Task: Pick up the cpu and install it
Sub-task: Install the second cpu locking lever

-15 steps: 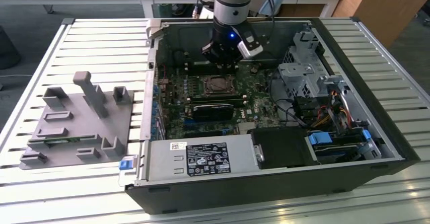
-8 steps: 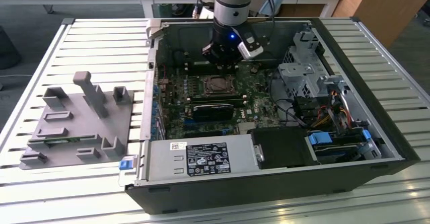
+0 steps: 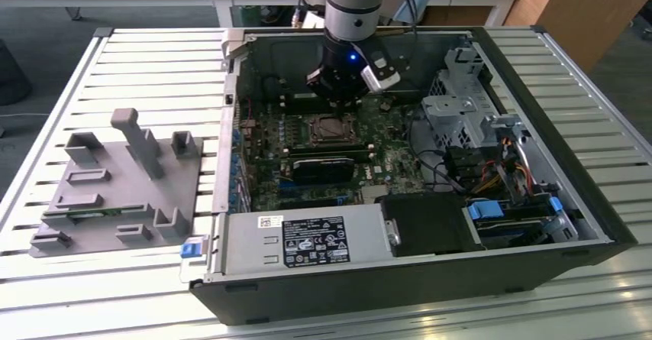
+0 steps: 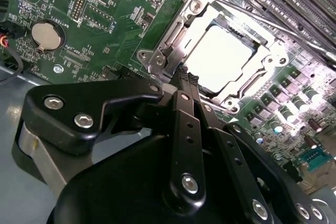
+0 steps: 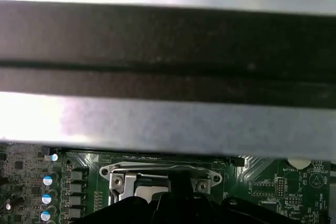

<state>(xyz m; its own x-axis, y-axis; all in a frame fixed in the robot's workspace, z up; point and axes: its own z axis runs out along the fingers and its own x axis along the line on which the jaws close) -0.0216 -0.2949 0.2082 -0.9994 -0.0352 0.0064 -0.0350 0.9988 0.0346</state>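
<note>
cpu [image 4: 223, 59] sits in socket [image 4: 173, 40] just beyond end effector [image 4: 188, 78], fingers pressed together, empty.

In the first wrist view the end effector [image 5: 181, 203] covers the near half of the socket [image 5: 157, 174], its own body cut by the picture's edge. In the second wrist view glare whitens the cpu [image 4: 220, 59] top beyond its closed fingertips [image 4: 185, 73], hiding surface detail. In the exterior view the arm blocks the motherboard [image 3: 316, 157] behind the end effector [image 3: 340, 105].
</note>
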